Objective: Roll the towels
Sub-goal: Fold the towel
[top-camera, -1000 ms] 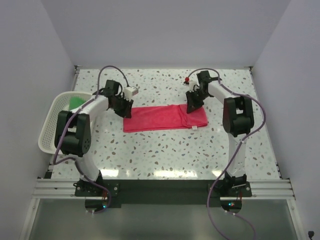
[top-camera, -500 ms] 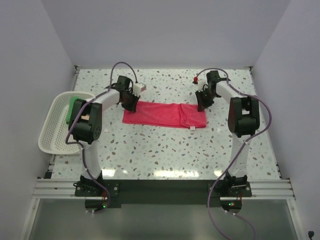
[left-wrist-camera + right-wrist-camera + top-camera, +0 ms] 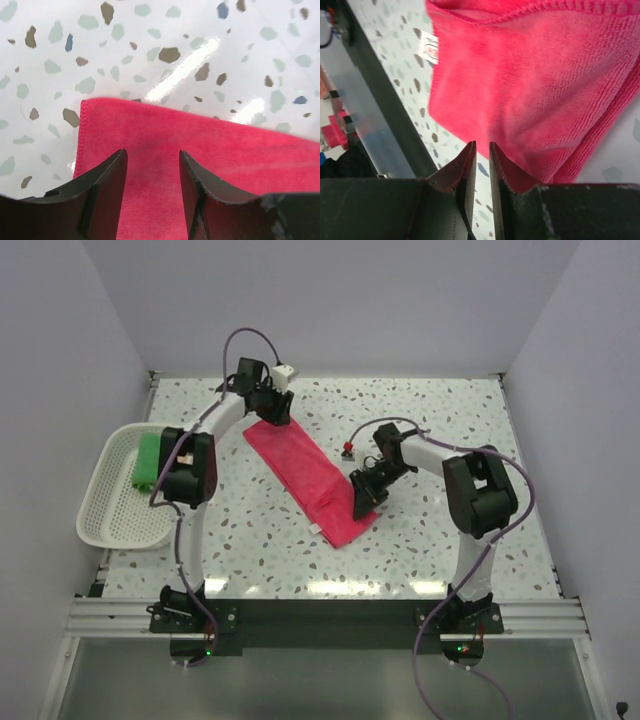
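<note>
Lying slantwise on the bench (image 3: 450,420), the pink-red towel (image 3: 310,475) runs from left tool (image 3: 272,412) to right tool (image 3: 362,498). Left wrist: left tool spread wide, towel corner beneath its tips. Right wrist: right tool narrowed to a slit, towel just beyond; grip unclear.

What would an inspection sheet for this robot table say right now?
Surface: speckled white table, glossy.
Job's things: red towel lying flat and diagonal, not rolled; green towel in the basket; no third towel seen.
Clutter: white basket at the left edge.
Grippers: left gripper open over the red towel's far corner; right gripper nearly shut at its near end, grip unclear.
Cables: purple cables loop above both arms.
Surroundings: plain walls; red, blue and black things beyond the table's front edge.
</note>
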